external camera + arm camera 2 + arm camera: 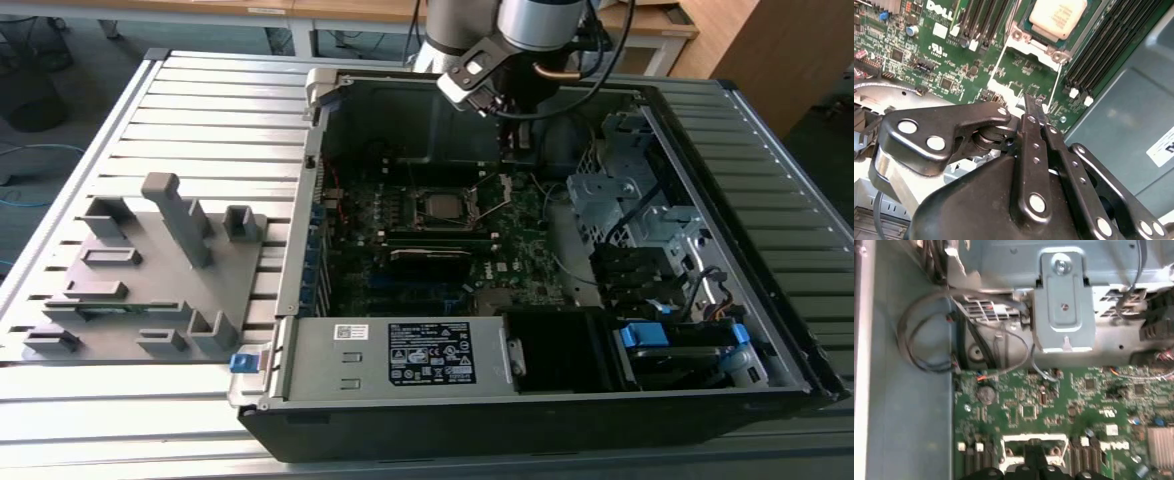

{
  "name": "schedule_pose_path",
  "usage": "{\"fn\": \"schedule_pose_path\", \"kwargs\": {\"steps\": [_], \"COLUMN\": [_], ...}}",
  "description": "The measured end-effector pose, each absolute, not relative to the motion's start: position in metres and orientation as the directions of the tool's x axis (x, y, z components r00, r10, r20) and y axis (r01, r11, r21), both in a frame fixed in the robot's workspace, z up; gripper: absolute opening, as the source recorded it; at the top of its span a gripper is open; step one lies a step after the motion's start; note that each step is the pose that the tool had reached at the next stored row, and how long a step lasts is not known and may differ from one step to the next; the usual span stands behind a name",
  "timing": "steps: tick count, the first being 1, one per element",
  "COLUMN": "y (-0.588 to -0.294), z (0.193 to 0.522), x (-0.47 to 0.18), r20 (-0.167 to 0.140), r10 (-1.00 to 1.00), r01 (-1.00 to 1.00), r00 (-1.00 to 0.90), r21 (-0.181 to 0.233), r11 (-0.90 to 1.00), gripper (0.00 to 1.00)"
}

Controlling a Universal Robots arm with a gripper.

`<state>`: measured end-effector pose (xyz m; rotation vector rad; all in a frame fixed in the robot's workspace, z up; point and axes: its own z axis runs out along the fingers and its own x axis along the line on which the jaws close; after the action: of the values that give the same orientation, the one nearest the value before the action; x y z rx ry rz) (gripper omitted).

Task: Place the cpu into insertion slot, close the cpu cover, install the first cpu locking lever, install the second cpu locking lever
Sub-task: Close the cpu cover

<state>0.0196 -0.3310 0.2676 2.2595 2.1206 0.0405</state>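
Note:
The cpu (1056, 17), with a pale metal face, lies in the insertion slot (1026, 27) on the green motherboard (949, 65). From the exterior view the cpu (441, 207) is a small square at the board's middle. The cpu cover (1004, 50), a thin silvery frame, is flipped open flat beside the slot, with green board showing through its cut-out. My gripper (1035, 107) is shut, its black fingers pressed together, tips at the cover's outer edge; I cannot tell whether they touch it. In the first wrist view the cpu cover (1009, 442) lies just ahead of the fingertips (1035, 456). My gripper (518, 150) hangs inside the case.
The open computer case (747, 300) rests on a slatted metal table (200, 110). A grey fixture plate (147, 270) stands on the exterior view's left. Long black memory slots (1109, 50) flank the socket. Loose cables (924, 340) and a metal bracket (1061, 305) lie beyond the board.

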Motion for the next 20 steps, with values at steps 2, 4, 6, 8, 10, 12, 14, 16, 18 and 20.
{"fn": "schedule_pose_path", "kwargs": {"steps": [2, 4, 6, 8, 10, 12, 14, 16, 18, 20], "y": [-0.3310, -0.3310, -0.3310, -0.3310, -0.3310, -0.3310, -0.3310, -0.3310, -0.3310, -0.3310], "z": [0.2676, 0.2676, 0.2676, 0.2676, 0.2672, 0.2672, 0.2673, 0.2672, 0.2670, 0.2667], "x": [0.0213, 0.0213, 0.0213, 0.0215, 0.0220, 0.0222, 0.0221, 0.0223, 0.0230, 0.0249], "r20": [-0.010, -0.010, -0.010, -0.010, -0.011, -0.013, -0.013, -0.013, -0.013, -0.012], "r10": [0.998, 0.998, 0.998, 0.998, 0.998, 0.998, 0.998, 0.998, 0.998, 0.998], "r01": [0.997, 0.997, 0.997, 0.997, 0.998, 0.998, 0.998, 0.998, 0.998, 0.998], "r00": [0.065, 0.066, 0.066, 0.065, 0.065, 0.065, 0.065, 0.065, 0.065, 0.065], "r21": [0.049, 0.049, 0.049, 0.047, 0.024, 0.010, 0.010, 0.010, 0.009, 0.007], "r11": [-0.065, -0.065, -0.065, -0.065, -0.065, -0.065, -0.065, -0.065, -0.065, -0.065], "gripper": [0.10, 0.10, 0.10, 0.10, 0.10, 0.10, 0.10, 0.10, 0.10, 0.10]}}
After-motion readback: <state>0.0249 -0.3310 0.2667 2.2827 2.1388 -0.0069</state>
